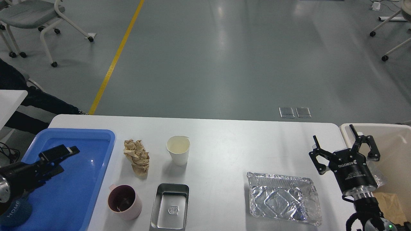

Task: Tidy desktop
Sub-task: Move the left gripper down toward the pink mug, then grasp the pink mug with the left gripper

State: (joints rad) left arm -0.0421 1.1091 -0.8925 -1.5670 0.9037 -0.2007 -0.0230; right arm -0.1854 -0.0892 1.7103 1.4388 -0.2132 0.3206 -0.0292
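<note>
Filling the lower half of the head view, the desktop (231,141) is a wide white surface with rounded far corners, and several loose things sit on it between 2 containers. A blue tray (96,160) covers the desk's left end, its floor bare but for a dark mug. Just right of the tray, toward the far side, lies a crumpled brown paper wad (137,156); beside that, nearer the desk's middle, stands an upright white paper cup (178,149). Along the near edge, a pink mug (124,202) stands close to the tray's right rim, and a shallow rectangular steel tin (170,207) lies just right of it. Farther right on the near side rests a crinkled foil tray (284,199), well apart from the tin. A beige bin (382,128) stands past the desk's right end.

The left gripper (62,157) hangs over the blue tray, seen side-on and dark, so I cannot tell whether its fingers are spread or closed. The right gripper (345,146) hovers at the desk's right edge beside the bin, its 2 fingers spread wide apart with nothing between them.
</note>
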